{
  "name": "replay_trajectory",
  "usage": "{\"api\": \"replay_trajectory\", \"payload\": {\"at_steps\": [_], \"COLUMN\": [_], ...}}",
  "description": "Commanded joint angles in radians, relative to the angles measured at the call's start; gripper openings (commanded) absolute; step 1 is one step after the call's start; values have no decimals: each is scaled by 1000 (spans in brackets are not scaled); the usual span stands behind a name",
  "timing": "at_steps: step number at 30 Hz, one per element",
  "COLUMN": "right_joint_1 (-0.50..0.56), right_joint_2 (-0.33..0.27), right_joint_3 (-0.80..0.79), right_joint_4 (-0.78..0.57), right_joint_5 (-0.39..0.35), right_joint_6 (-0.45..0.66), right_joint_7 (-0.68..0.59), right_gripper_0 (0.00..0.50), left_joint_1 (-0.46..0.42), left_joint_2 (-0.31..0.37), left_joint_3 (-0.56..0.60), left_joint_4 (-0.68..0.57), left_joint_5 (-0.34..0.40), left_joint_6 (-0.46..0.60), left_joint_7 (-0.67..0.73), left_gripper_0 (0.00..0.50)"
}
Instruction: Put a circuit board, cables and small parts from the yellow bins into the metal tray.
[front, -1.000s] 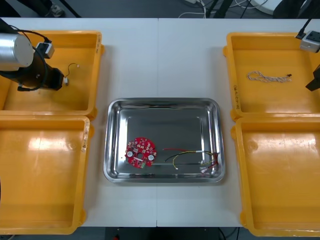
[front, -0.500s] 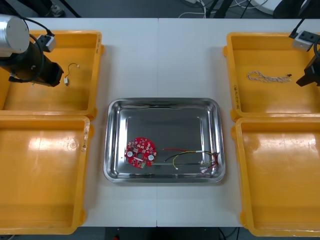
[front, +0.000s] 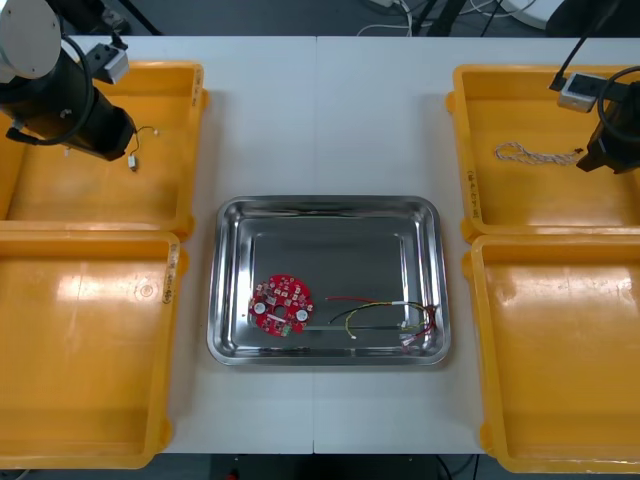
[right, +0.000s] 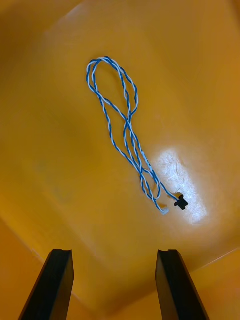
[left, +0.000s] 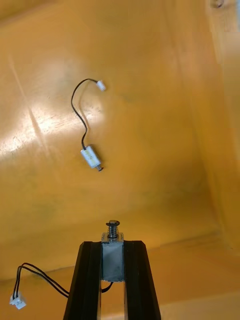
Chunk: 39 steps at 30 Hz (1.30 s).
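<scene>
My left gripper (left: 113, 246) is shut on a small metal part (left: 113, 257) whose black cable hangs below it, above the far left yellow bin (front: 60, 195). A second small metal part (left: 91, 157) with a black cable lies on that bin's floor, ahead of the fingers. My right gripper (right: 115, 280) is open over the far right yellow bin (front: 530, 205). It hangs just short of the black plug end of a twisted blue and white cable (right: 127, 135). The metal tray (front: 330, 206) holds a round red circuit board (front: 281, 304) and red and yellow cables (front: 385, 315).
Two more yellow bins stand at the near left (front: 80, 440) and near right (front: 560, 440) of the table. A bin wall rises beside my left gripper's fingers. White table strips run between the tray and the bins.
The left arm has moved toward the table's far edge and a little inward. The right arm has come in from the right edge toward the blue and white cable.
</scene>
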<state>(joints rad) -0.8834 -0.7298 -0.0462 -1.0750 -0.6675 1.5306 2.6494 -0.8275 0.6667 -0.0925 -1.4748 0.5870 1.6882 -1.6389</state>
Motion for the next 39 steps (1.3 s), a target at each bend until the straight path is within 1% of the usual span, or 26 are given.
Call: {"api": "replay_trajectory", "payload": {"at_steps": [1, 6, 12, 17, 21, 23, 28, 30, 33, 39], "right_joint_1": [-51, -55, -60, -60, -63, -80, -175, -193, -204, -213], "right_joint_2": [9, 20, 30, 38, 40, 40, 46, 47, 50, 50], "right_joint_3": [11, 9, 16, 29, 59, 59, 45, 40, 40, 48], "right_joint_4": [-8, -6, -6, -6, -3, 29, 224, 262, 283, 283], "right_joint_5": [5, 9, 25, 39, 51, 48, 43, 49, 52, 63], "right_joint_6": [-32, -69, -78, -90, -98, -96, -132, -145, -161, -165], "right_joint_7": [44, 56, 56, 56, 56, 56, 56, 56, 56, 56], "right_gripper_0": [479, 480, 479, 479, 477, 479, 479, 477, 479, 478], "left_joint_1": [-16, -2, 22, 39, 59, 65, 82, 88, 97, 119], "left_joint_2": [17, 7, -16, -35, -53, -62, -93, -102, -119, -147], "left_joint_3": [-12, -58, -112, -153, -199, -222, -280, -300, -331, -406], "left_joint_4": [-116, -206, -297, -351, -392, -403, -418, -421, -421, -421], "left_joint_5": [17, 31, 30, 16, -10, -21, -47, -59, -76, -108], "left_joint_6": [28, 45, 48, 54, 54, 54, 47, 39, 33, -35], "left_joint_7": [205, 301, 409, 481, 530, 553, 622, 636, 651, 746], "left_gripper_0": [0, 0, 1, 0, 0, 0, 0, 0, 0, 0]}}
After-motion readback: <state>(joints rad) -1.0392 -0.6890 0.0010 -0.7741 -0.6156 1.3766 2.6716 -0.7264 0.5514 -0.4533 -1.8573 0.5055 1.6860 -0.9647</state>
